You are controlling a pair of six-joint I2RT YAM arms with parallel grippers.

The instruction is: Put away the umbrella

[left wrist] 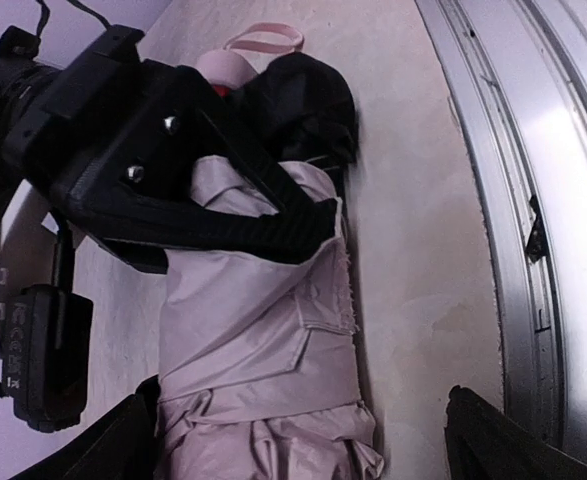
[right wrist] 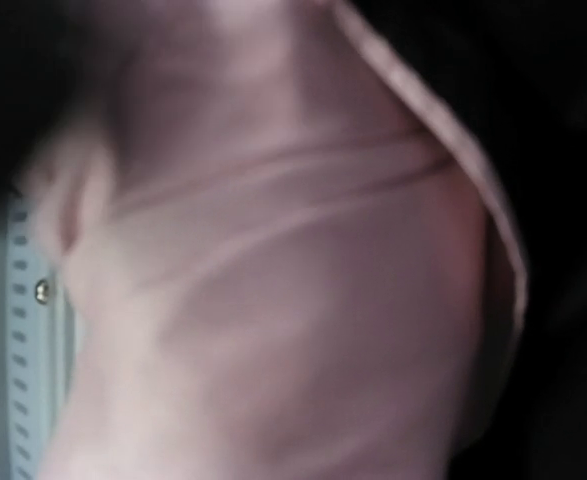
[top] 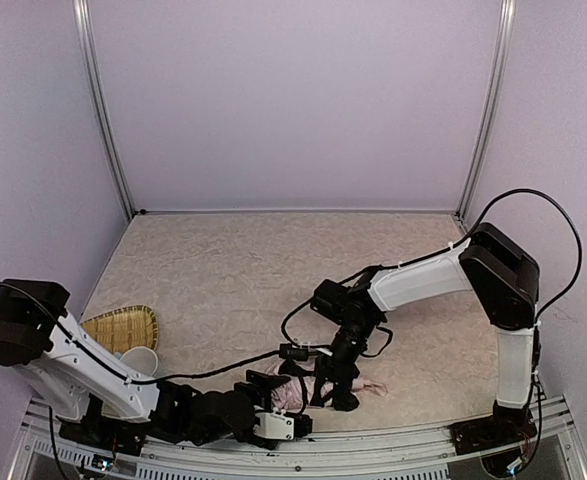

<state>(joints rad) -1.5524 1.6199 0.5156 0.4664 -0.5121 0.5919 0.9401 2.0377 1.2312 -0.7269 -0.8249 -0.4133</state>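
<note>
Two claws worked at the umbrella (left wrist: 263, 330), which lay folded on the table (top: 223, 270) near its metal edge (left wrist: 533, 200). The right claw (top: 338, 390) squeezed its pink cloth. The left claw (left wrist: 313, 440) stood wide open around one end. If the squeeze slipped, the cloth could puff loose. Tiny letters on a black box (left wrist: 13, 350) were too small to read.

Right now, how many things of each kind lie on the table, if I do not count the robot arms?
umbrella: 1
woven tray: 1
white cup: 1
Total: 3
</note>
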